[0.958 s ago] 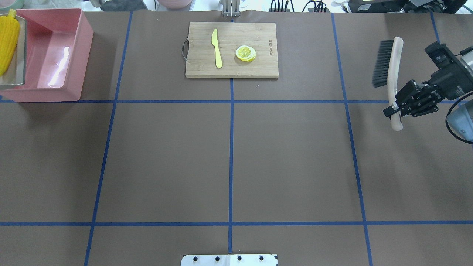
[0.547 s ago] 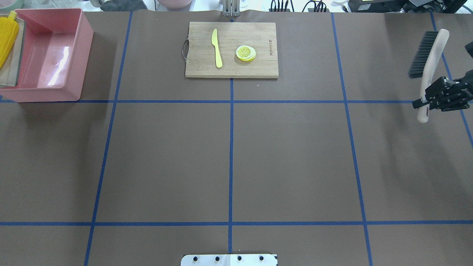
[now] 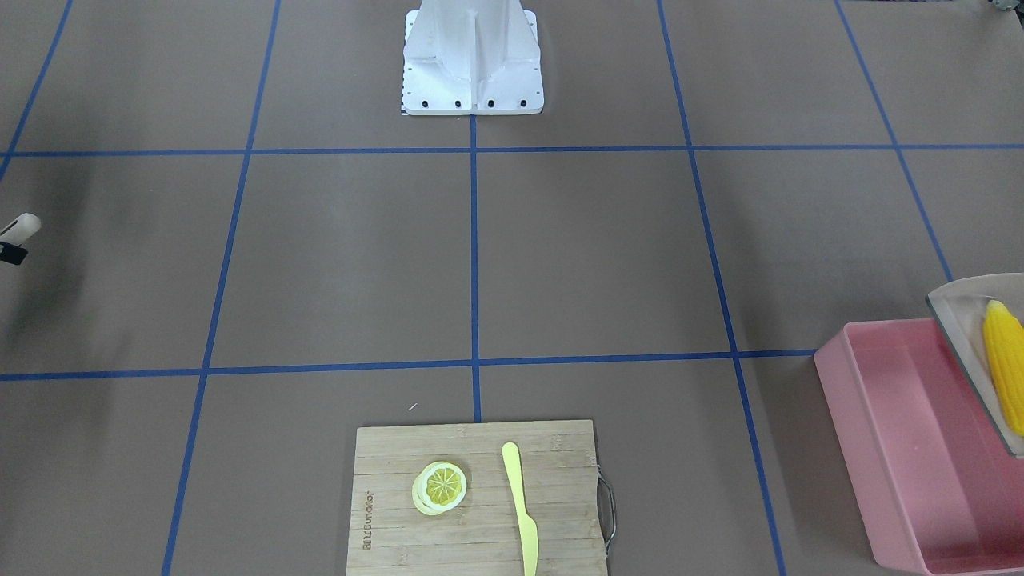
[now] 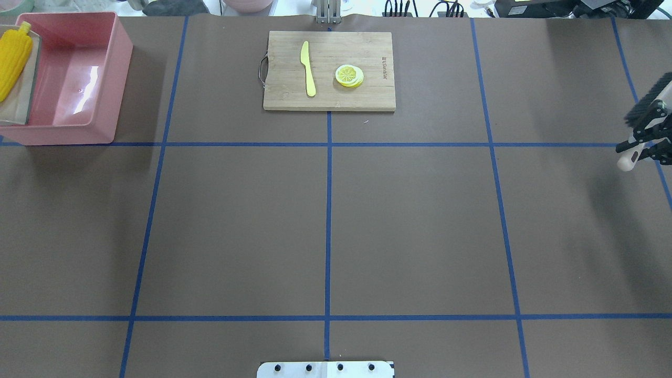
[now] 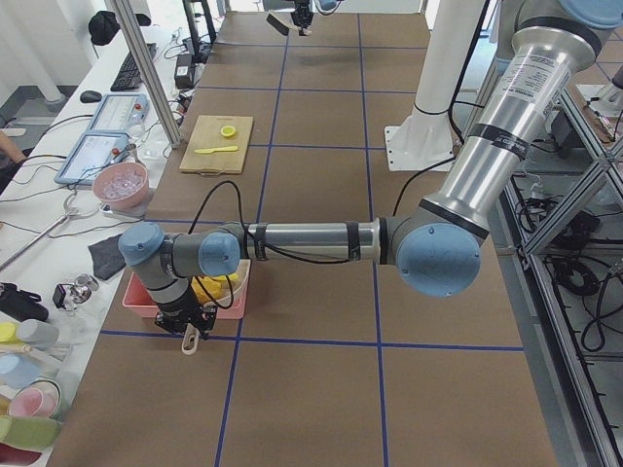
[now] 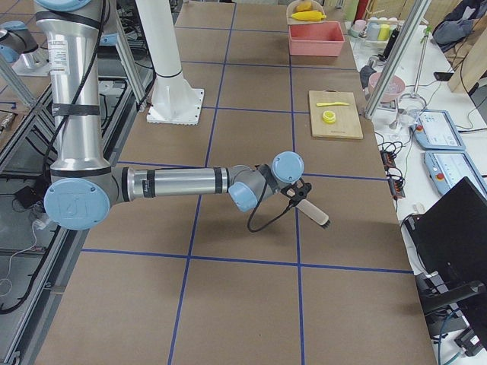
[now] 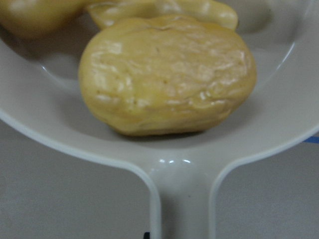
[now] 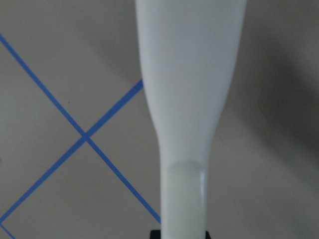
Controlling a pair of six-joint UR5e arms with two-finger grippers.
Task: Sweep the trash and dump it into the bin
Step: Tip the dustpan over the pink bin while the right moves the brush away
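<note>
Left claw clenched on dustpan handle; potato, corn lay ahead of it, above bin. Right claw gripped brush handle.

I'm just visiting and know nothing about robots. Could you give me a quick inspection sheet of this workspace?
Surface: brown table marked with a blue tape grid.
Job's things: yellow corn cob and glossy brown potato lump lie in the beige dustpan, poised over the large pink plastic bin; not yet dumped.
Clutter: wooden cutting board bearing a yellow-green plastic knife and a round lemon slice.
Grippers: right gripper shut on the handle of the black-bristled brush; left gripper at the dustpan's handle, grip not discernible.
Cables: black cables at the table's far edge.
Surroundings: tablet screens on a side bench.
</note>
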